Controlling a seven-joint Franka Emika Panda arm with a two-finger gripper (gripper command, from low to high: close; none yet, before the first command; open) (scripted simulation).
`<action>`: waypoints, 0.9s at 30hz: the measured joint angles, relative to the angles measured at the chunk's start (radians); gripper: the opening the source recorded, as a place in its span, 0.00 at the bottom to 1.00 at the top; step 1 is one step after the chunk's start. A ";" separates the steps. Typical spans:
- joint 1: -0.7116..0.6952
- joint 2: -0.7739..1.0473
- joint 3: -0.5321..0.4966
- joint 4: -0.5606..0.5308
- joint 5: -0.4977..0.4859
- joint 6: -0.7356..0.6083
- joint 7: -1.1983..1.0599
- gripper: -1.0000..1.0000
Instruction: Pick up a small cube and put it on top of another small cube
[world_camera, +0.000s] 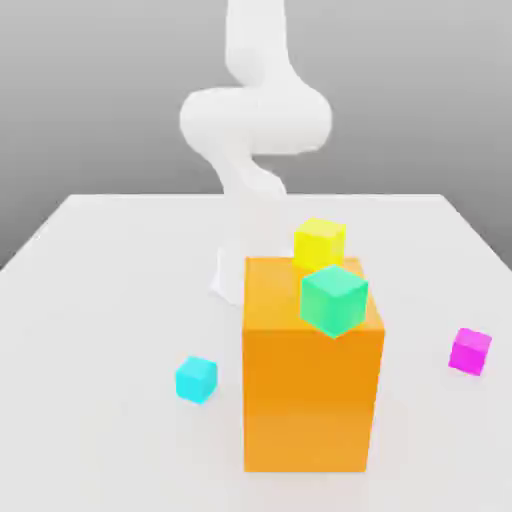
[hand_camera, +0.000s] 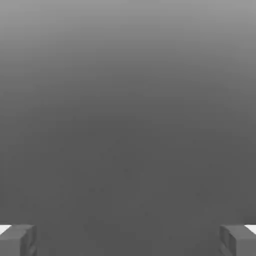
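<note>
— Where's the pink cube (world_camera: 470, 351)?
— On the table (world_camera: 110, 300), exterior view's right, well apart from the cyan cube (world_camera: 196, 379) left of the orange block (world_camera: 310, 390).
— End effector (hand_camera: 128, 240)?
— Fingers (hand_camera: 17, 240) spread wide, nothing btwn them.
— Atop the block?
— Green cube (world_camera: 333, 298), yellow cube (world_camera: 319, 243) behind.

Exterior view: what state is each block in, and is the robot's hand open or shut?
Pink cube: on the table, alone, untouched.
Blue cube: on the table, nothing on it.
Orange block: upright.
Green cube: flat on the orange block's top.
Yellow cube: on the orange block.
Hand: open, empty.
</note>
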 joint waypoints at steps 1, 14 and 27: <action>0.023 0.039 0.017 -0.017 0.009 0.022 -0.007 0.50; 0.280 0.506 0.280 -0.218 0.036 0.284 -0.033 0.50; 0.601 0.999 0.225 -0.312 -0.356 0.570 0.249 0.50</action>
